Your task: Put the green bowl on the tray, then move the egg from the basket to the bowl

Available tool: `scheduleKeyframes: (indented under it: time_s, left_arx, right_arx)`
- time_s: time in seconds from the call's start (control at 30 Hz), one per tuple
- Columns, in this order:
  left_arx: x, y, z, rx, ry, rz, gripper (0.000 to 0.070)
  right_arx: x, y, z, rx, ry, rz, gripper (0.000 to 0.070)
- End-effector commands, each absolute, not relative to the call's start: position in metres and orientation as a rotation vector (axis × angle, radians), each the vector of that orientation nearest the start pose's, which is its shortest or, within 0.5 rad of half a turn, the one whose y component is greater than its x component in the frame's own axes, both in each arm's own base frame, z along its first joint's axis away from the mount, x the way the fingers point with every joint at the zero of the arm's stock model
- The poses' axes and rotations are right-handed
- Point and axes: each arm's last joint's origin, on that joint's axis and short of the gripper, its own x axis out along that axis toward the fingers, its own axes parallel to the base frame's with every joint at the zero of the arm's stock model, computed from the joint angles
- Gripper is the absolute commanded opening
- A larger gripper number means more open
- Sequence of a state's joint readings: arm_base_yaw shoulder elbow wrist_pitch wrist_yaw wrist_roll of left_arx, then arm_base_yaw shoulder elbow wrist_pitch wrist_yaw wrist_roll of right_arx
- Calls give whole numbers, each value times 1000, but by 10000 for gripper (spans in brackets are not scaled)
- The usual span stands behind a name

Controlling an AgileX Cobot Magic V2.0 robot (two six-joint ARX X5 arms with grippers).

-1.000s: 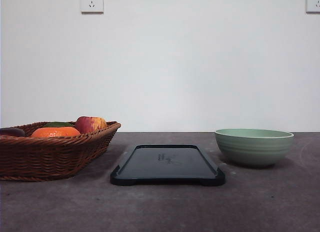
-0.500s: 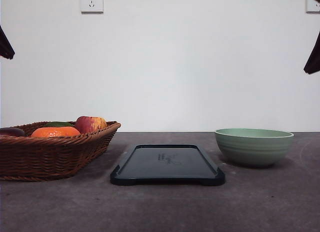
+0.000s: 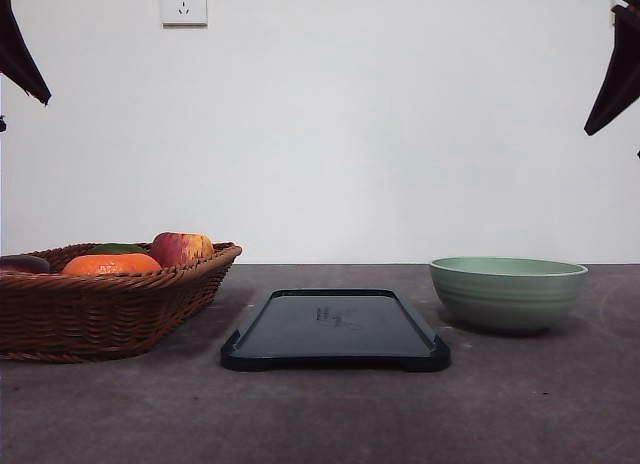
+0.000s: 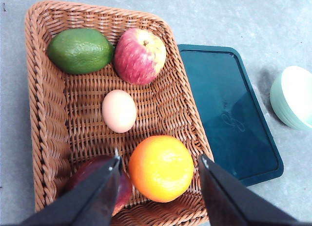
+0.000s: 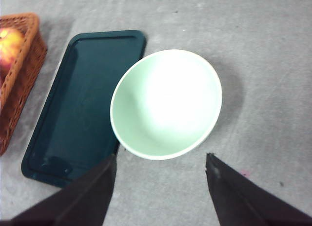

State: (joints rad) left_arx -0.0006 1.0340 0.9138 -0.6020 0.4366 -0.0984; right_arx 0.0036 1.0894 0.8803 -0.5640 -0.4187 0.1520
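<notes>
Green bowl: 1, on table right of the tray, apart from it; basket at left. Left wrist view: left gripper wide open above basket w/ 1 egg, 1 orange, 1 apple, 1 lime. Right wrist view: right gripper open over bowl, empty.

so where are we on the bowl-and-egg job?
Nothing done yet. Green bowl sits on the table right of the empty tray; egg is in the basket. Left tool and right tool hover open. Both steps remain.
</notes>
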Motion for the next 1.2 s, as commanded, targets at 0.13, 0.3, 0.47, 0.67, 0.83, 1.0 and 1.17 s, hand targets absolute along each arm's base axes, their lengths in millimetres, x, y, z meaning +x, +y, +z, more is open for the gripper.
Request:
scheduleKeyframes:
  time_s: [0.13,0.3,0.47,0.67,0.83,1.0,1.17]
  left_arx:
    - [208,-13,306,-239,700,-396,316]
    - [208,-13,306,-242,700,-395,315]
    - [208,-13,306,-242,700,-394,314]
    - [208,-13,306,-242,701,-394,311]
    - [208,-13,306,-242,701,-394,311]
    - [209,-13,306,-241,697,-394,311]
    - [209,-13,307,-241,695,-395,311]
  right_arx:
    - [253,11,291,303,916,278,364]
    - [289,10,289,257,1027,249,363]
    - [320,10,277,223,1082,246,357]
    - [348,10,256,211,1143,255,333]
    - [359,12,234,211,1206,258,333]
    - [365,18,218,199,1254,273,322]
    - [368,27,207,168,1290,280,136]
